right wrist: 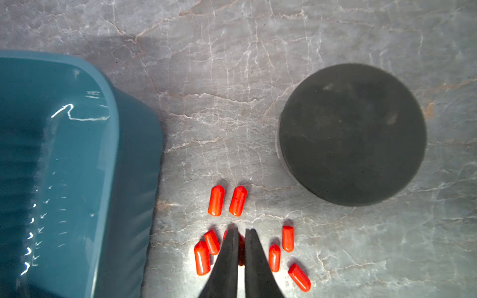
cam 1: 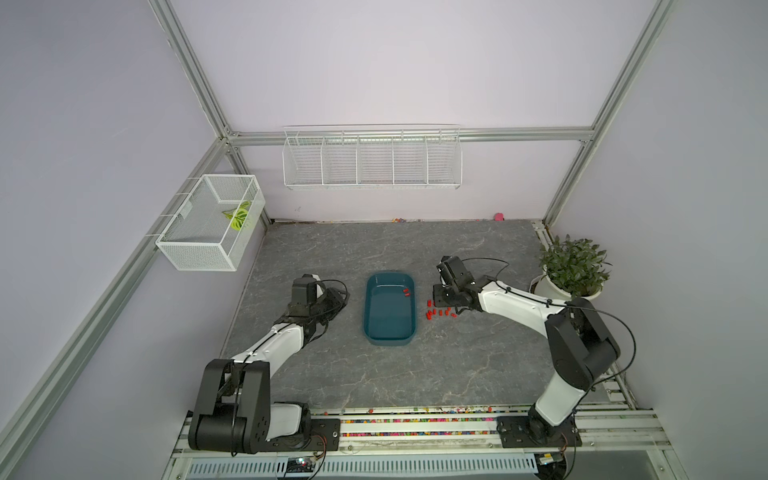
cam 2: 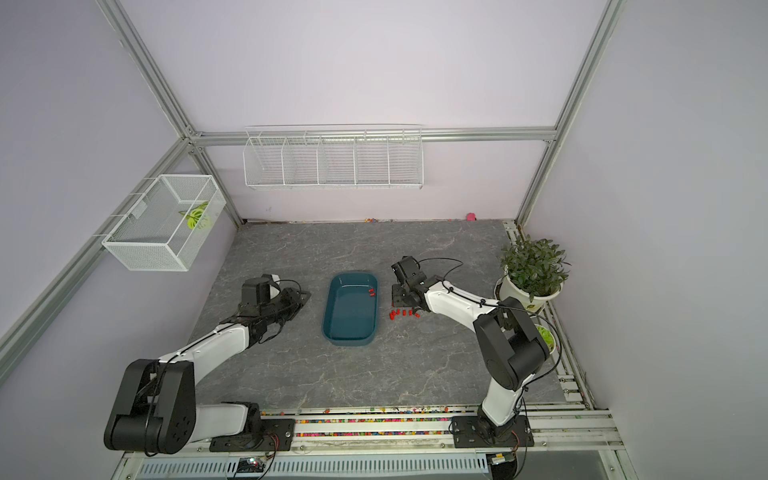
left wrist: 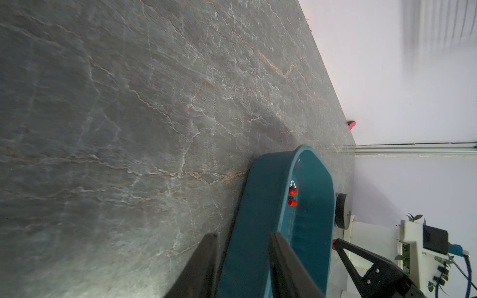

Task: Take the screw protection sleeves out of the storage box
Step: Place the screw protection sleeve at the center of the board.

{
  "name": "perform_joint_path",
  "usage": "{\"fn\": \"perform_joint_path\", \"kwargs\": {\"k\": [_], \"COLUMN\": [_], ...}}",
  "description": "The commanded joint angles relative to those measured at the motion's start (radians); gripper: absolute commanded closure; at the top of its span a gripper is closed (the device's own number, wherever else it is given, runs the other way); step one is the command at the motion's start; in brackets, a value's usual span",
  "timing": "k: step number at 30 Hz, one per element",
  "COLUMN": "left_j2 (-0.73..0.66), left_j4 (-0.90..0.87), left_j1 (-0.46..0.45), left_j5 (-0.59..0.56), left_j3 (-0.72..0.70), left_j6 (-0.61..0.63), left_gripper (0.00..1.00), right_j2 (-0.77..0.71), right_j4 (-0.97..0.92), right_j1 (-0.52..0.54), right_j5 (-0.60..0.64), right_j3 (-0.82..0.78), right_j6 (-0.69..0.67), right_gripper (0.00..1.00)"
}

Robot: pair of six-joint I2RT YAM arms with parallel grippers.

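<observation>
The teal storage box (cam 1: 388,322) (cam 2: 351,322) sits mid-table. Two red screw protection sleeves (cam 1: 406,292) (left wrist: 292,197) lie at its far right inside corner. Several more sleeves (cam 1: 438,312) (right wrist: 215,200) lie on the table just right of the box (right wrist: 64,154). My right gripper (right wrist: 241,231) (cam 1: 441,305) points down among them, its jaws a sliver apart with nothing held in the gap. My left gripper (left wrist: 244,234) (cam 1: 343,296) is open and empty, lying sideways just left of the box; the box wall (left wrist: 258,206) shows between its fingers.
A black round canister (right wrist: 352,134) stands right of the loose sleeves. A potted plant (cam 1: 571,266) is at the right edge. White wire baskets (cam 1: 372,160) (cam 1: 208,224) hang on the back and left walls. Coloured beads (cam 1: 415,420) fill the front rail.
</observation>
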Motion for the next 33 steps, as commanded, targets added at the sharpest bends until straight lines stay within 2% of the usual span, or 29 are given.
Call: {"fn": "perform_joint_path", "kwargs": {"k": [1,20,33], "left_j2": [0.006,0.008,0.009], "left_j4": [0.006,0.005,0.004], "left_j1": [0.003,0.002,0.002], "left_j5": [0.002,0.003,0.001], "left_j3": [0.015,0.016,0.018], "left_j6": [0.0,0.0,0.0], "left_gripper": [0.6,0.6,0.6], "right_j2": [0.025,0.148,0.185], "right_j4": [-0.036,-0.172,-0.193], "right_j1": [-0.009,-0.02,-0.033], "right_j5": [-0.007,-0.01,-0.038], "right_j3": [0.03,0.153,0.177], "right_j6": [0.024,0.052,0.062], "right_gripper": [0.88,0.86,0.85]}}
